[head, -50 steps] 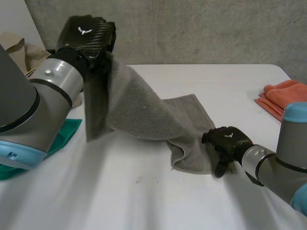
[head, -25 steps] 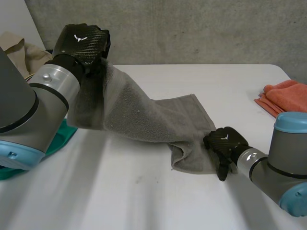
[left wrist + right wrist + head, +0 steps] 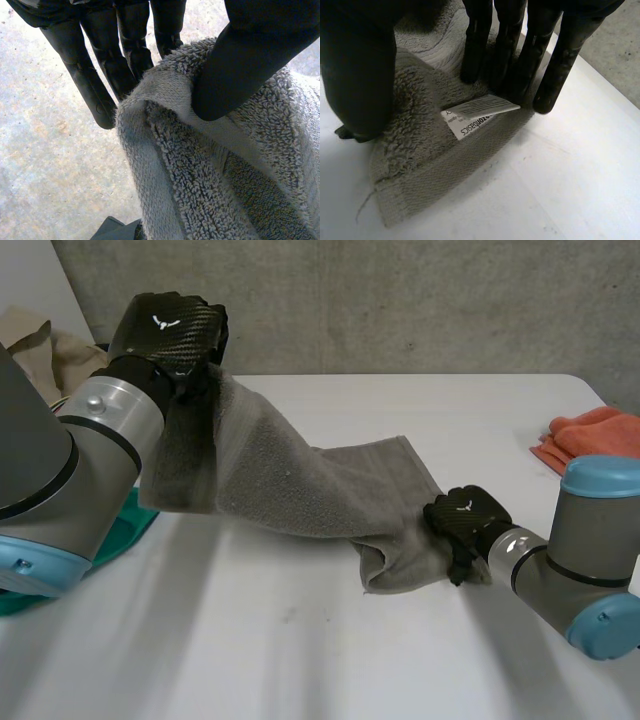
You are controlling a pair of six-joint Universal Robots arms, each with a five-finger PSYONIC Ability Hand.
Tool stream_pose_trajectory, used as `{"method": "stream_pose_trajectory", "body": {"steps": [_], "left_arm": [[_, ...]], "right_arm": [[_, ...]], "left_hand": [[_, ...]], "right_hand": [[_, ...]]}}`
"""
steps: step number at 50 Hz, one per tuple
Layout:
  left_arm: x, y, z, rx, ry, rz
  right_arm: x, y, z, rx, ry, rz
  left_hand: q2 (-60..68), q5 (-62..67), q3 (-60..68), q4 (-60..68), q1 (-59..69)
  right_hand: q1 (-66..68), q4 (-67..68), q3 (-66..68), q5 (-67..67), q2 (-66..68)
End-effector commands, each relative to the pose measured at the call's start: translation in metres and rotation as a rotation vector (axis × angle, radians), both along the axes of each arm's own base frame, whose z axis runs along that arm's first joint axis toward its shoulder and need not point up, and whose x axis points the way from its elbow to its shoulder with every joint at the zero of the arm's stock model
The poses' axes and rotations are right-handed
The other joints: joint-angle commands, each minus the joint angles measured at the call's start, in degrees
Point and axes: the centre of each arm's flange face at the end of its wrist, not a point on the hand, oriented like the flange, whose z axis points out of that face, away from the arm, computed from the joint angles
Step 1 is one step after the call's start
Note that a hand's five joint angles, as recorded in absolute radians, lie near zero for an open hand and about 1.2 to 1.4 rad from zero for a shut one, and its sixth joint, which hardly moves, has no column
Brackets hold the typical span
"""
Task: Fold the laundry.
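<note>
A grey towel (image 3: 300,480) stretches from the raised back left down to the white table (image 3: 300,660) at the near right. My left hand (image 3: 170,325) holds one corner up in the air. In the left wrist view its thumb (image 3: 240,65) pinches the towel's hem (image 3: 165,100) against the fingers (image 3: 90,75). My right hand (image 3: 462,520) sits on the towel's near right corner, which lies on the table. There, the fingers (image 3: 510,50) dig into the bunched cloth (image 3: 420,150) beside a white label (image 3: 475,112). The thumb (image 3: 360,75) closes on the bunch from the other side.
Folded orange cloth (image 3: 590,440) lies at the table's right edge. A teal cloth (image 3: 135,520) shows under my left arm, and a beige cloth (image 3: 40,345) is heaped at the back left. A concrete wall stands behind the table.
My right hand's fingers have curled in on the towel's near corner and bunched it. My left hand has shifted a little left and lower with its corner.
</note>
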Motion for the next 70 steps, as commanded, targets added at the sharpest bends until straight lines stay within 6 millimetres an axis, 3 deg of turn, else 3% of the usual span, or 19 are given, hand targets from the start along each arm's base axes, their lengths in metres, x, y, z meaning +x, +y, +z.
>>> {"method": "stream_pose_trajectory", "body": {"steps": [1,5,13,18,26,28,32,36,40,44,45,48,51,55,59,60,62,63,70], "left_arm": [[0.000,0.000,-0.001,0.004,0.000,0.000],[0.001,-0.001,-0.001,0.003,-0.002,0.002],[0.003,-0.002,-0.001,0.004,-0.002,0.010],[0.004,-0.002,-0.003,0.017,-0.009,0.011],[0.006,-0.002,-0.007,0.028,-0.013,0.014],[0.006,-0.002,-0.006,0.026,-0.014,0.017],[0.008,-0.004,-0.007,0.028,-0.014,0.023],[0.010,-0.005,-0.008,0.032,-0.015,0.029],[0.014,-0.008,-0.009,0.041,-0.019,0.043],[0.023,-0.008,-0.010,0.081,-0.034,0.069],[0.029,-0.008,-0.012,0.106,-0.037,0.081],[0.038,-0.009,-0.019,0.154,-0.043,0.105],[0.043,-0.009,-0.023,0.180,-0.042,0.117],[0.045,-0.006,-0.035,0.217,-0.044,0.116],[0.044,-0.005,-0.045,0.244,-0.053,0.115],[0.044,-0.006,-0.046,0.249,-0.054,0.115],[0.044,-0.007,-0.049,0.258,-0.051,0.117],[0.044,-0.008,-0.051,0.262,-0.049,0.117],[0.043,-0.013,-0.050,0.266,-0.022,0.120]], "right_arm": [[0.001,-0.005,-0.003,-0.001,-0.003,-0.002],[0.002,-0.007,-0.005,-0.002,-0.007,-0.001],[0.005,-0.016,-0.001,-0.027,-0.021,0.006],[0.008,-0.024,0.005,-0.053,-0.032,0.003],[0.011,-0.027,-0.003,-0.036,-0.033,0.006],[0.011,-0.028,-0.004,-0.036,-0.033,0.006],[0.012,-0.034,-0.006,-0.046,-0.032,0.005],[0.014,-0.044,-0.001,-0.071,-0.039,-0.008],[0.012,-0.050,0.022,-0.121,-0.057,-0.018],[-0.007,-0.057,0.080,-0.227,-0.069,-0.061],[-0.024,-0.060,0.105,-0.257,-0.066,-0.100],[-0.049,-0.053,0.148,-0.285,-0.052,-0.141],[-0.057,-0.045,0.165,-0.279,-0.036,-0.149],[-0.054,-0.034,0.157,-0.215,-0.033,-0.093],[-0.050,-0.027,0.129,-0.124,-0.032,-0.042],[-0.048,-0.028,0.113,-0.087,-0.032,-0.033],[-0.047,-0.029,0.100,-0.061,-0.037,-0.022],[-0.047,-0.030,0.088,-0.053,-0.038,-0.014],[-0.043,-0.036,0.051,-0.066,-0.056,0.026]], "left_hand": [[11.43,14.91,11.79,11.33,14.19],[11.43,14.91,11.79,11.33,14.19],[11.43,14.91,11.79,11.33,14.19],[11.43,14.91,11.79,11.33,14.19],[11.43,14.91,11.79,11.33,14.19],[11.43,14.91,11.79,11.33,14.19],[11.43,14.91,11.79,11.33,14.19],[11.43,14.91,11.79,11.33,14.19],[11.43,14.91,11.79,11.33,14.19],[11.43,14.91,11.79,11.33,14.19],[11.43,14.91,11.79,11.33,14.19],[11.43,14.91,11.79,11.33,14.19],[11.43,14.91,11.79,11.33,14.19],[11.43,14.91,11.79,11.33,14.19],[11.43,14.91,11.79,11.33,14.19],[11.43,14.91,11.79,11.33,14.19],[11.43,14.91,11.79,11.33,14.19],[11.43,14.91,11.79,11.33,14.19],[11.43,14.91,11.79,11.33,14.19]], "right_hand": [[8.87,2.34,2.32,8.51,2.35],[10.89,4.36,4.33,10.52,4.36],[35.44,28.90,28.88,35.07,28.91],[22.04,15.51,15.49,21.68,15.52],[10.73,4.20,4.17,10.37,4.21],[13.23,6.70,6.68,12.87,6.71],[43.40,36.86,36.84,43.03,36.87],[43.46,36.93,36.91,43.10,36.94],[43.46,36.93,36.91,43.10,36.94],[43.46,36.93,36.91,43.10,36.94],[43.46,36.93,36.91,43.10,36.94],[43.46,36.93,36.91,43.10,36.94],[43.46,36.93,36.91,43.10,36.94],[43.46,36.93,36.91,43.10,36.94],[7.27,0.73,0.71,6.90,0.74],[-11.96,-18.49,-18.51,-12.32,-18.48],[-22.20,-28.73,-28.76,-22.57,-28.73],[-22.41,-28.94,-28.97,-22.78,-28.94],[-12.50,-19.03,-19.06,-12.87,-19.03]]}}
